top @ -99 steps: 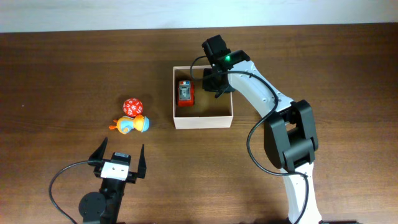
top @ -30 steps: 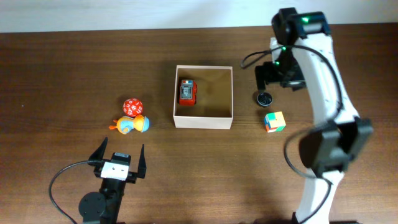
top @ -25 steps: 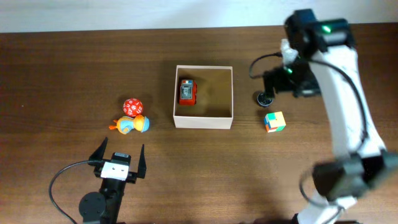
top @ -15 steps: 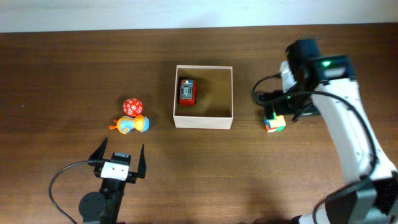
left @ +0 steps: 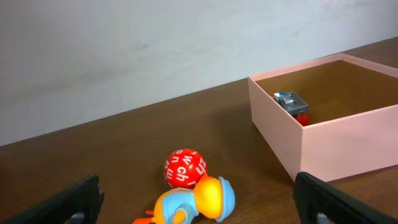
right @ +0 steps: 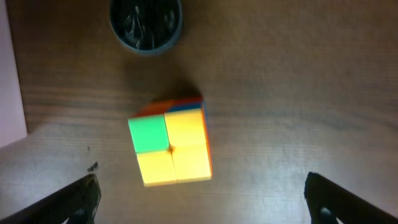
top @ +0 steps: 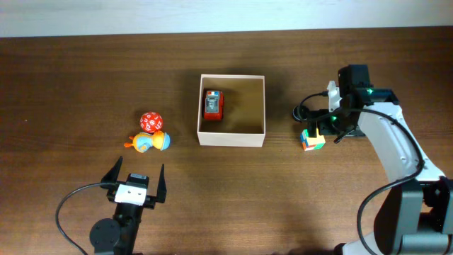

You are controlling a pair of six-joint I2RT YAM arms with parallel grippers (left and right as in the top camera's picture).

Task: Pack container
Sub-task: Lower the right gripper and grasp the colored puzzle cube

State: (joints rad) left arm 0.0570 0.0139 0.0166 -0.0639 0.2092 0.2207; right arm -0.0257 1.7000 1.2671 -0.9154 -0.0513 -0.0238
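Toward the left edge of the table lay a red lettered ball touching an orange and blue duck toy. Both were well apart from the container. The left arm stood at the near edge in front of them, its left jaws spread wide and empty. The container sat at the middle of the table, nearer the far edge, with a red toy car inside against its left wall; the rest of its floor was bare. To its right, between the container and the right edge, lay a small dark round cup, and just beside it on the near side, not touching, a multicoloured cube. The right arm hung over this cube with its right jaws parted wide and holding nothing, and the wrist view showed the cube left of centre between them. The cube had no long axis, and its faces sat slightly skewed to the closing line. Judgement: the right arm was much the nearer and a straight descent should suffice. The cup was the only neighbour likely to be knocked, and the container's right wall must be cleared on the carry leftward.
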